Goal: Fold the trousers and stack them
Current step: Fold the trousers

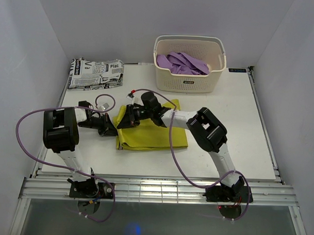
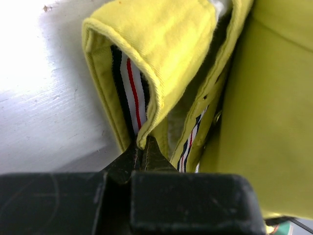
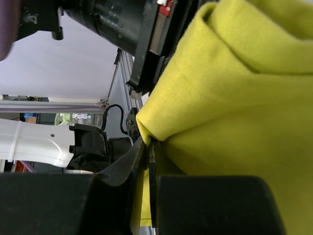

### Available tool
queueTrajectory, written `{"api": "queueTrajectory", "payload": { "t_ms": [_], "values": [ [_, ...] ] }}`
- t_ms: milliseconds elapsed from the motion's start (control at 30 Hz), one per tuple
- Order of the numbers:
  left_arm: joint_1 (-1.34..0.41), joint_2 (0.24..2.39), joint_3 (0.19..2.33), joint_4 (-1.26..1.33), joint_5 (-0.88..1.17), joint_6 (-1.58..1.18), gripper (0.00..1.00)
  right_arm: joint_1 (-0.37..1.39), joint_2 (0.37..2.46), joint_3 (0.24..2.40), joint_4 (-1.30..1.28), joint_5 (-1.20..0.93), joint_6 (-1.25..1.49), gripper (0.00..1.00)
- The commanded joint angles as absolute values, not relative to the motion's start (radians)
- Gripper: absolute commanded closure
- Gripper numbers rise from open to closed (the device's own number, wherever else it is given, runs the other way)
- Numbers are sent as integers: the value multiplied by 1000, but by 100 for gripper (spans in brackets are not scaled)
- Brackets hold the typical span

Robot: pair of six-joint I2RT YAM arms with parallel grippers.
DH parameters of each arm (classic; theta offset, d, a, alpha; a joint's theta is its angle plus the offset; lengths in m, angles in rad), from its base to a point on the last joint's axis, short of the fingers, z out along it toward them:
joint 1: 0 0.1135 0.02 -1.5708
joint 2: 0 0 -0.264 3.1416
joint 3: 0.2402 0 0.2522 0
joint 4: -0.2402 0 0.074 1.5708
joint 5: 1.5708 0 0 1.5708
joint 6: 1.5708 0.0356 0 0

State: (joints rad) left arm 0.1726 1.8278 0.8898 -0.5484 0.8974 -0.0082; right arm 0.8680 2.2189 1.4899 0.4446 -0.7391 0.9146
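The mustard-yellow trousers (image 1: 155,134) lie folded into a rough rectangle on the white table (image 1: 249,131), left of centre. At their left edge my left gripper (image 1: 111,128) is shut on the striped waistband hem (image 2: 146,105), which curls up above the fingertips. My right gripper (image 1: 127,118) reaches across from the right and is shut on a yellow fold (image 3: 161,125) at the middle of the left edge. In the right wrist view the trousers (image 3: 234,98) fill the right side, and the left arm shows behind them.
A white basket (image 1: 190,64) holding a purple garment (image 1: 182,63) stands at the back centre-right. A folded newspaper-print garment (image 1: 95,73) lies at the back left. Purple cables (image 1: 172,149) loop over the table from both arms.
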Motion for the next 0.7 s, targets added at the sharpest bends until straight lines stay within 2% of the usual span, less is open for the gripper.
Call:
{"api": "queueTrajectory", "payload": {
  "t_ms": [0,233,267,333,367,400,433,500,533,600,667],
  "values": [
    [158,1809,862,-532,845,11,100,881,2240,1552,520,-719,945,92],
    [160,1799,861,-531,833,-25,98,885,2290,1582,555,-724,968,91],
    [161,1802,871,-535,831,-28,86,885,2287,1578,557,-727,969,85],
    [166,1807,883,-560,833,-26,78,884,2270,1563,558,-730,968,72],
    [172,1809,894,-567,827,-25,67,884,2261,1557,558,-733,966,69],
    [187,1806,900,-578,818,-25,61,882,2247,1549,557,-735,962,64],
    [199,1802,910,-604,813,-22,57,881,2218,1540,557,-741,947,53],
    [248,1793,939,-633,808,-8,48,868,2186,1514,548,-749,924,48],
    [268,1792,951,-664,807,-3,46,864,2149,1506,535,-752,893,42],
    [323,1787,992,-698,801,27,44,847,2111,1490,493,-755,856,36],
    [357,1778,1014,-735,795,35,41,830,2047,1482,451,-773,774,35]
  ]
}}
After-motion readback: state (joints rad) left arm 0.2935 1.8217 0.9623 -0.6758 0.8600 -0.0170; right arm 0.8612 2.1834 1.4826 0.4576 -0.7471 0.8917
